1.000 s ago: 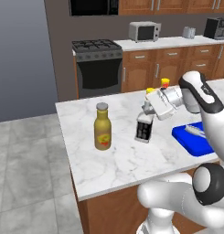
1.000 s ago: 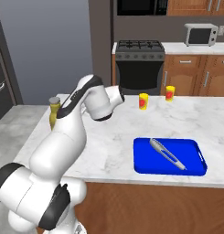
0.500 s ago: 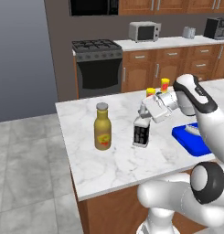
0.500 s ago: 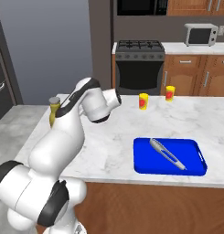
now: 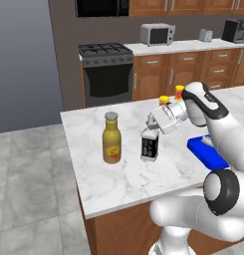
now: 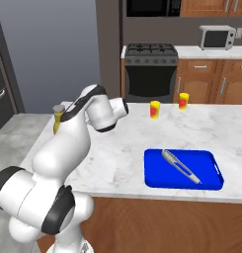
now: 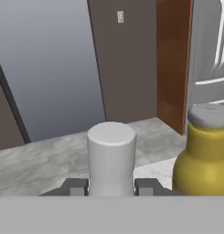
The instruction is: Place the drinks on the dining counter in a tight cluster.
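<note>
Two drinks stand on the dining counter [image 5: 123,174]: the mustard bottle [image 5: 111,138] and, near it, the dark square bottle [image 5: 150,144]. Your gripper [image 5: 152,124] is clamped on the dark bottle's neck. You must release it; the third is unseen.

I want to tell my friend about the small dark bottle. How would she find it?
Look at the white marble dining counter in front of the stove. Near its left end stands a tall mustard-yellow bottle, and just beside it, toward the blue tray, is the small dark bottle. It is shorter, square and dark with a pale cap, and the robot's gripper is shut on its top.
</note>
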